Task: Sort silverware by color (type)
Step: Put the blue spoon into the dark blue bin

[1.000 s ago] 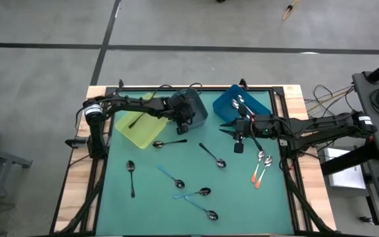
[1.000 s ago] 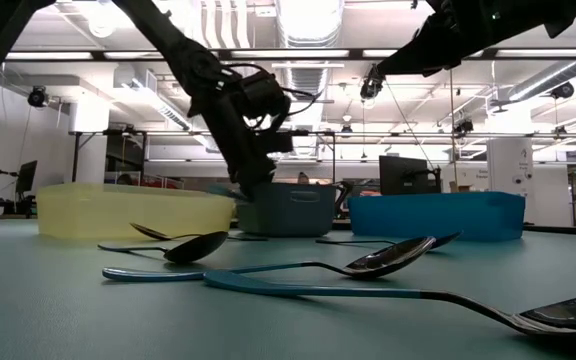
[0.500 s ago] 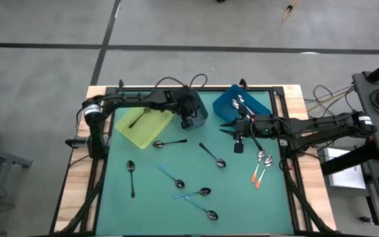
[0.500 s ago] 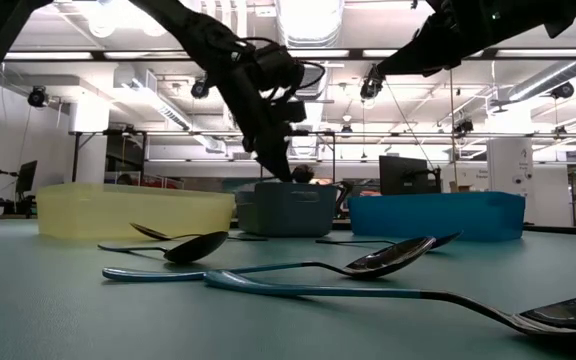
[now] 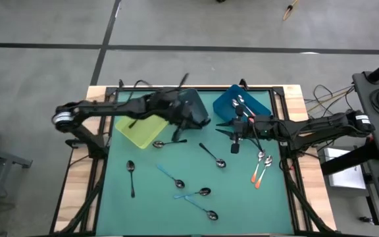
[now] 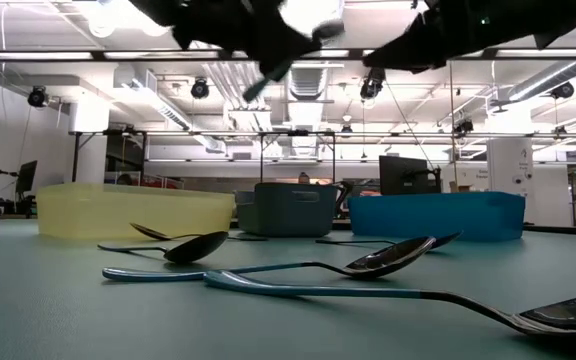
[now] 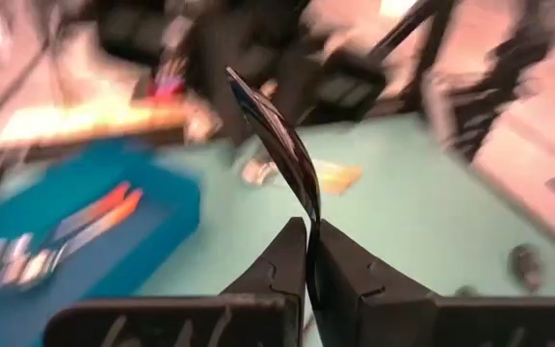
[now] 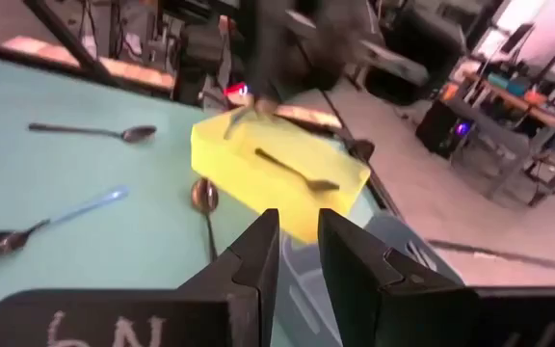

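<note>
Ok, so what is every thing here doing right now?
left tool: shut on a blue-handled spoon, held high.
right tool: open, empty.
yellow bin: one dark spoon inside.
blue bin: a few spoons inside.
grey bin: partly hidden by the left arm.
loose spoons: lying flat on the table.

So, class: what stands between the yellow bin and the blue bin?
The grey bin stands between the yellow bin and the blue bin. The low view shows all three in a row.
</note>
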